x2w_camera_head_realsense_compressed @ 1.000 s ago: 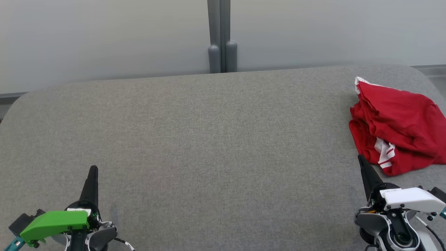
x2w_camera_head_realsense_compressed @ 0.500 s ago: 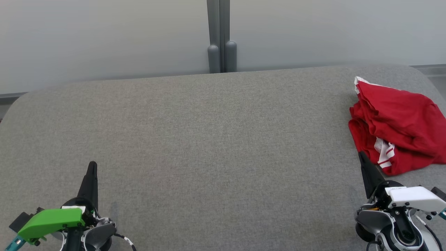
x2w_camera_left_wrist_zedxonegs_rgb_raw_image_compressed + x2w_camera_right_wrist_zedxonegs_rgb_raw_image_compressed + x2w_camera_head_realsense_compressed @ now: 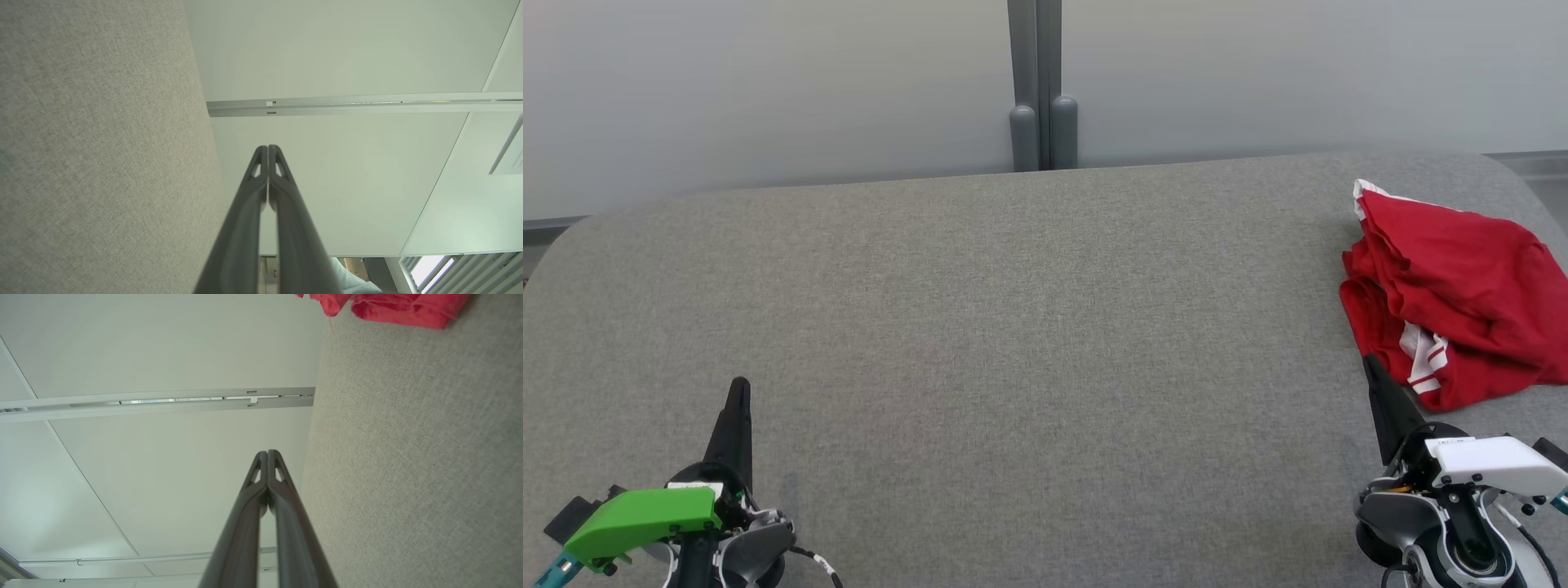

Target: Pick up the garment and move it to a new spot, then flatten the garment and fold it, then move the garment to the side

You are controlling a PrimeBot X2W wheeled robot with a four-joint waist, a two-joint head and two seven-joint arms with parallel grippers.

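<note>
Little has changed in the last second. Both arms crept forward a touch and then settled, and over the final half second nothing shifts at all. The left gripper (image 3: 739,384) has its two dark fingers pressed together with nothing between them. The right gripper (image 3: 1369,361) is the same, closed and empty.

The red garment (image 3: 1454,294) has not stirred. It lies bunched on the grey cushion (image 3: 1029,327), just ahead of the right gripper's tip and off to its outer side, far across from the left one. From the head view the right tip looks almost against the near hem. The right wrist view shows cloth (image 3: 392,308) lying clear beyond the fingertips, so I judge they are apart.

With both tools shut and idle, this could be a heap waiting to be picked up, or a loose fold already put aside. The garment's loose, uneven look does not settle it.

The garment's outer part runs off the picture's edge. I cannot tell what kind of garment it is, beyond red cloth with white stripes, nor how its layers sit underneath.
</note>
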